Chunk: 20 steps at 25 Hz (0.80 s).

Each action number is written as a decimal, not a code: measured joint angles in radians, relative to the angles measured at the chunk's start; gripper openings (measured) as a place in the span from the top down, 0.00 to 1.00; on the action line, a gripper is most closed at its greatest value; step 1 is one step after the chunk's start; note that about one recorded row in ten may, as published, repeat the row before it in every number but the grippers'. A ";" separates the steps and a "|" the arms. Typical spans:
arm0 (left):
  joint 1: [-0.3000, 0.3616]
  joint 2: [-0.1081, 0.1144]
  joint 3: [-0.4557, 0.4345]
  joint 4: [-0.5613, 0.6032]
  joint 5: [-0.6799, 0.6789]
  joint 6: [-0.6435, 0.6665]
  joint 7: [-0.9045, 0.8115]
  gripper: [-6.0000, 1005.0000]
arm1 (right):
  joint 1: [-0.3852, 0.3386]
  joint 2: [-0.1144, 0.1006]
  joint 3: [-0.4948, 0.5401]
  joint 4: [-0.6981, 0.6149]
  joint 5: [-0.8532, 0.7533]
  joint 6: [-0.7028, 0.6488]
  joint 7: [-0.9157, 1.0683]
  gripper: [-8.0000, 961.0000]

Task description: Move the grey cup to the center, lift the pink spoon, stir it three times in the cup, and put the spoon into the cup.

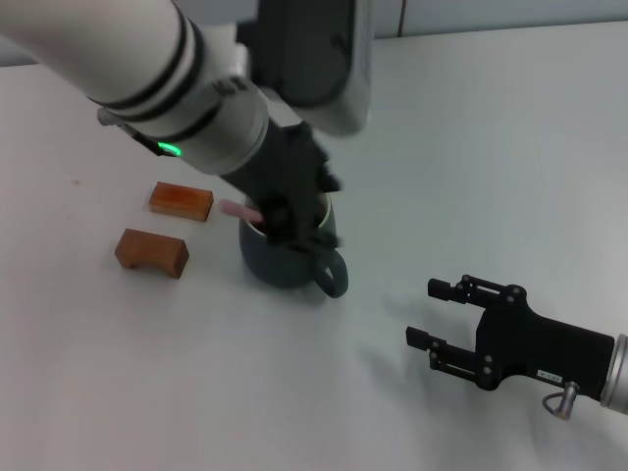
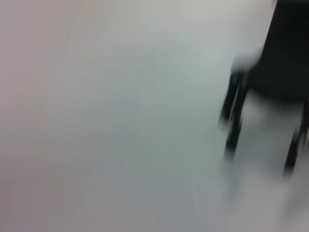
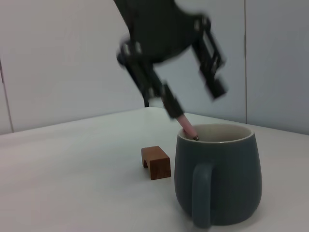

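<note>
The grey cup (image 1: 287, 261) stands upright on the white table, its handle toward my right arm; it also shows in the right wrist view (image 3: 217, 174). The pink spoon (image 3: 188, 128) leans inside the cup against the rim, and its pink handle (image 1: 235, 208) sticks out to the left. My left gripper (image 1: 282, 218) hangs right over the cup's mouth. In the right wrist view its fingers (image 3: 170, 102) stand apart, and one fingertip is next to the spoon's handle. My right gripper (image 1: 424, 314) is open and empty on the table, to the right of the cup.
Two brown blocks (image 1: 181, 200) (image 1: 152, 251) lie left of the cup; one also shows in the right wrist view (image 3: 156, 162). The left wrist view shows only blurred white table and a dark shape (image 2: 275, 72).
</note>
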State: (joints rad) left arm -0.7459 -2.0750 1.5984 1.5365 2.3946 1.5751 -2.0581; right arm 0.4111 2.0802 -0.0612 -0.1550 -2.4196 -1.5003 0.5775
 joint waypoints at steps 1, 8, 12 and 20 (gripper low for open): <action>0.000 0.000 0.000 0.000 0.000 0.000 0.000 0.66 | 0.000 0.000 0.000 0.000 0.000 0.000 0.000 0.31; 0.281 0.004 -0.102 -0.007 -0.604 -0.288 0.342 0.46 | 0.000 0.001 0.000 0.000 0.001 0.004 0.000 0.31; 0.396 0.004 -0.109 -0.058 -0.875 -0.337 0.519 0.43 | 0.000 0.001 0.000 0.000 0.001 0.004 0.000 0.31; 0.548 0.008 -0.172 -0.555 -1.515 -0.172 0.938 0.43 | 0.002 0.001 0.008 0.000 0.001 0.005 0.000 0.31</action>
State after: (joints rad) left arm -0.1983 -2.0673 1.4264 0.9819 0.8800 1.4028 -1.1200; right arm 0.4136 2.0817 -0.0534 -0.1549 -2.4190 -1.4956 0.5774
